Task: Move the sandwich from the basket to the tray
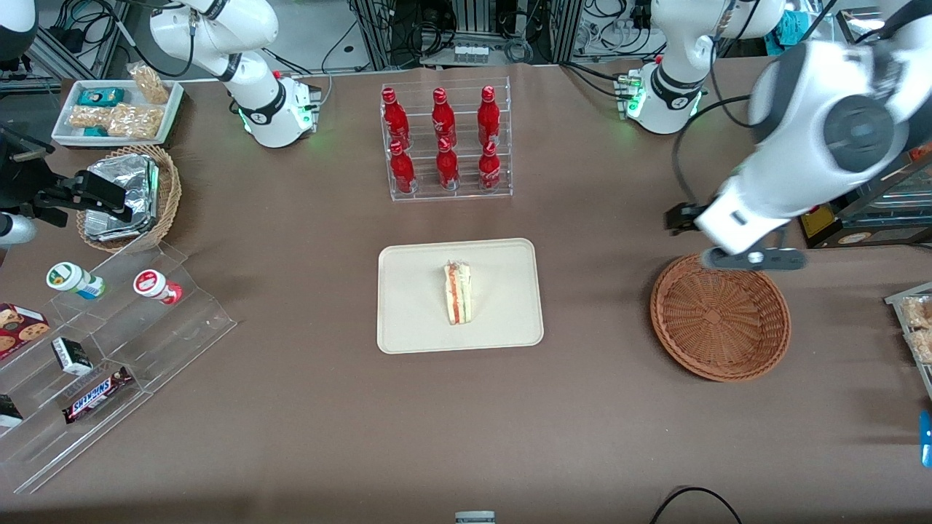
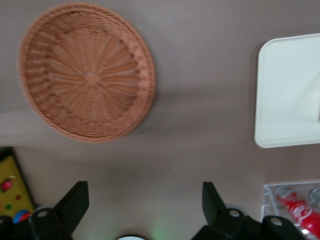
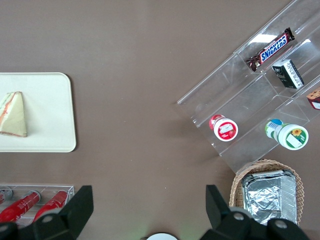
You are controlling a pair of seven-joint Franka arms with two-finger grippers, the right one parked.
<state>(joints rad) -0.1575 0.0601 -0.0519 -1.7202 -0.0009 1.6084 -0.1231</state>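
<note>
The sandwich, a white-bread wedge with orange and green filling, lies on the cream tray at the table's middle; it also shows in the right wrist view on the tray. The reddish-brown wicker basket sits toward the working arm's end and holds nothing. My left gripper hangs above the basket's rim on the side farther from the front camera. In the left wrist view the gripper is open and empty over bare table, with the basket and a tray corner in sight.
A clear rack of red bottles stands farther from the front camera than the tray. Toward the parked arm's end are a tan basket of foil packs, a white snack dish and a clear stepped snack stand.
</note>
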